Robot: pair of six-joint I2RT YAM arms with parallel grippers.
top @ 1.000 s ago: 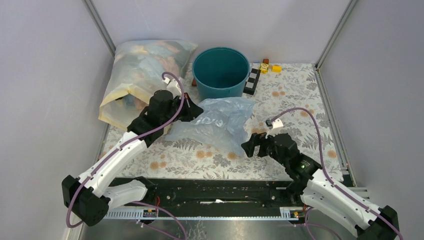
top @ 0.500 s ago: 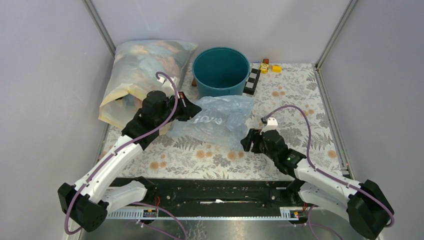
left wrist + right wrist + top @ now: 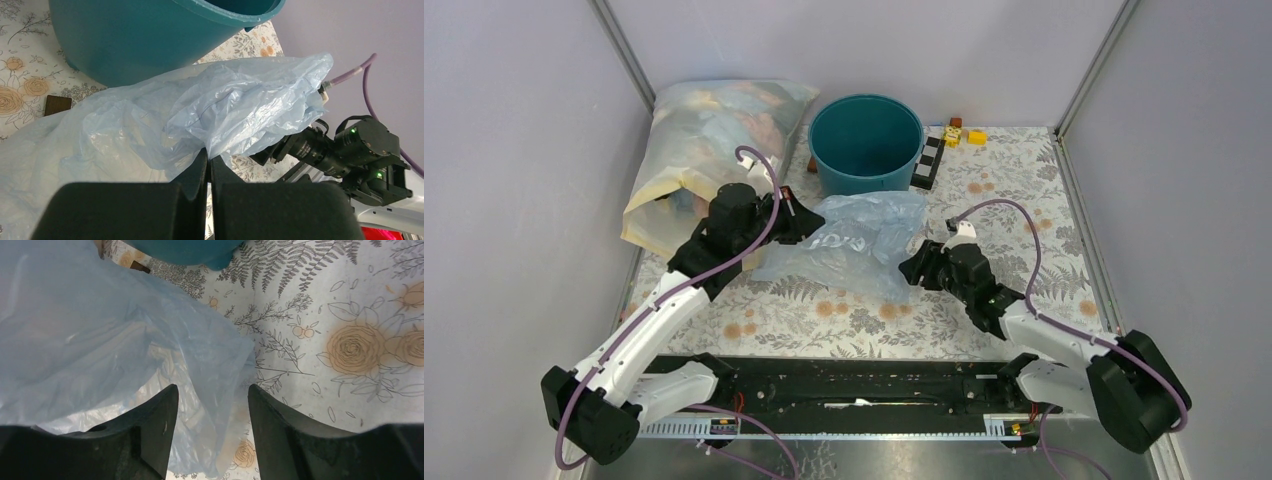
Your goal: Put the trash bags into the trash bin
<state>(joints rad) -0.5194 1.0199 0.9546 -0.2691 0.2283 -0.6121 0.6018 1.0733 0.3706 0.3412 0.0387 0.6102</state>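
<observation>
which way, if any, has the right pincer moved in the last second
Yes: the right pincer moved up-frame and left, toward the trash bin, now straddling the trash bag.

There is some white printing [image 3: 837,241] on the thin see-through pale blue plastic bag [image 3: 874,222] that hangs from my left gripper above the flowery table cover [image 3: 1024,190]. Seen from above, the printing sits near the middle of the bag. It looks like a few big letters or numbers, but the folds bend them and they are too blurry to read. In the two close-up views the printing cannot be made out. Nothing else here has words I can read.
</observation>
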